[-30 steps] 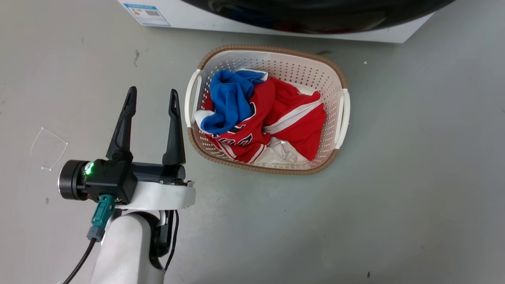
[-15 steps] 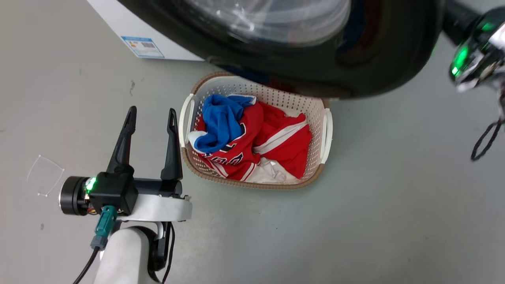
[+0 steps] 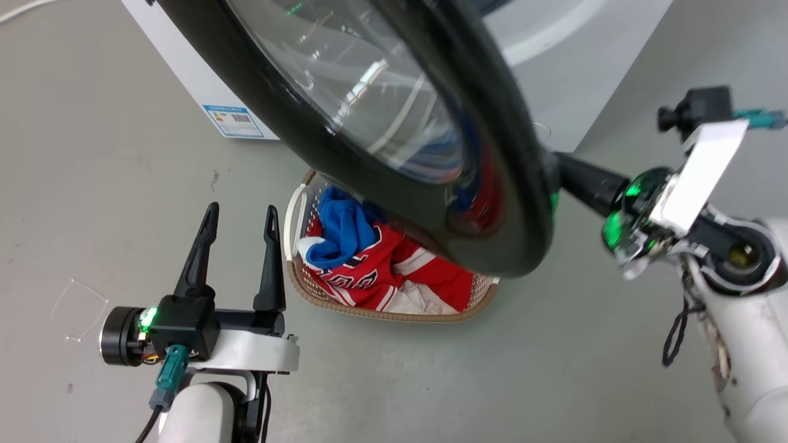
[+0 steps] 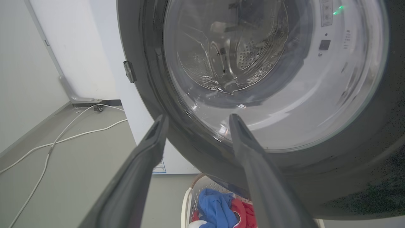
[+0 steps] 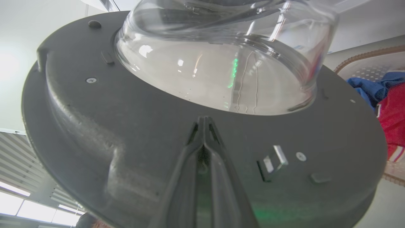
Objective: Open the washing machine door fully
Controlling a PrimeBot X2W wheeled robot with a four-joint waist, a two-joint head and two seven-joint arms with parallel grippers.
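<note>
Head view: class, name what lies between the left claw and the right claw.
The laundry basket of red and blue clothes, partly covered by the washing machine door, lies between left claw and right claw; head view shows it.

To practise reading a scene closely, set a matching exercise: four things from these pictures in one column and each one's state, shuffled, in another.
1 left gripper
2 right gripper
3 large round glossy black washing machine door
4 white perforated plastic laundry basket

A holds red and blue clothes
B fingers pressed together
C stands open above the basket
D fingers spread, empty

Pairs: 1-D, 2-B, 3-C, 4-A
</note>
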